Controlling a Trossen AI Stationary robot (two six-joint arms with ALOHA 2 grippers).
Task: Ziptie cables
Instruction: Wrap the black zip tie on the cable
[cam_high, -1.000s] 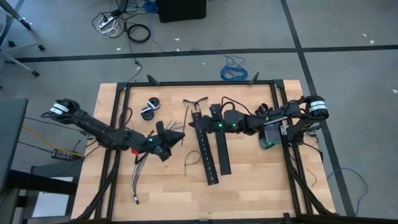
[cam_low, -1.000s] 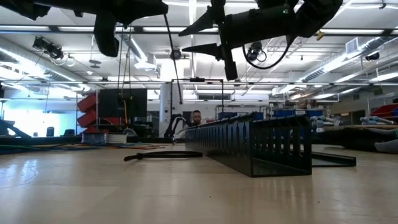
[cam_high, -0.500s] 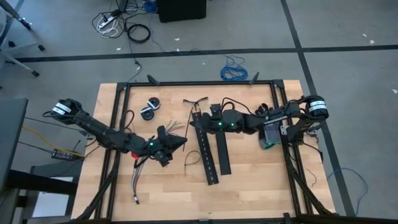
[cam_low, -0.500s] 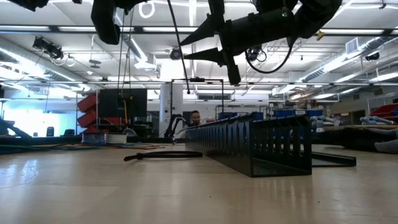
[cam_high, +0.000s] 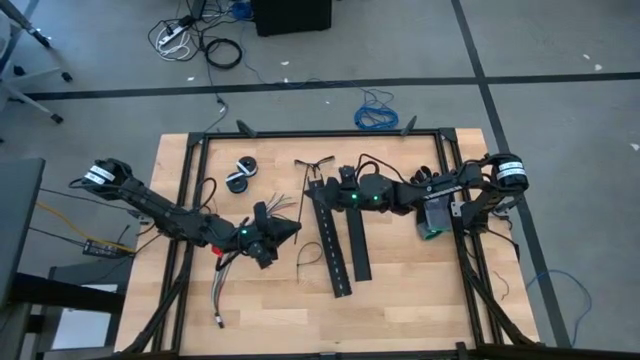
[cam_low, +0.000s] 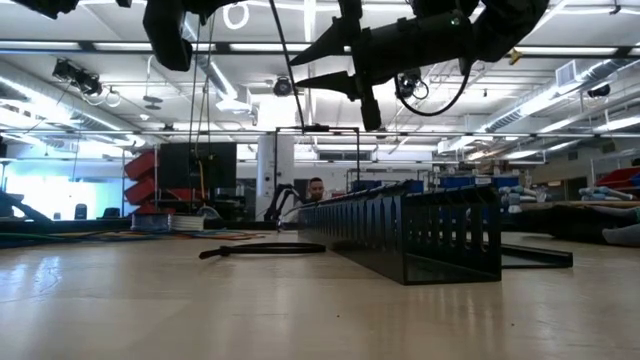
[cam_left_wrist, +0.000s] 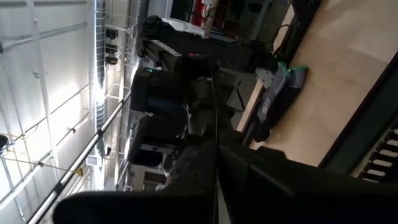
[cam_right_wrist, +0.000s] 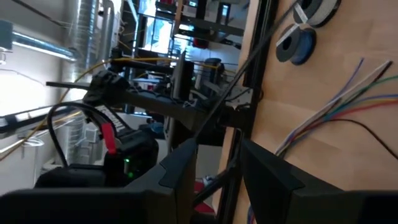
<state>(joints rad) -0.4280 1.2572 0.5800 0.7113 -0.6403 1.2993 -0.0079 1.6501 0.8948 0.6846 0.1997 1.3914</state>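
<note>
The two wide black plastic strips (cam_high: 340, 240) lie side by side near the middle of the pale wooden worktop (cam_high: 400, 300). Left of those strips, the left tool (cam_high: 290, 226) hangs above the worktop, its fingers closed on a thin straight black plastic ziptie (cam_low: 283, 65) that hangs steeply down in the low view. Below and behind that tool, further left of the strips, the loose bundle of thin red, blue, green, white and black cables (cam_high: 222, 285) trails over the worktop, one end splaying out beside the tool. Just left of the strips' lower part lies a thin black loop (cam_high: 306, 257), flat on the wood. At the far end of the strips, the right tool (cam_high: 322, 187) is raised off the worktop; its two dark fingers (cam_low: 325, 65) stand partly apart, and I cannot tell whether anything sits between them. Two small round spools (cam_high: 240, 174) rest on the worktop left of the strips' far end.
</note>
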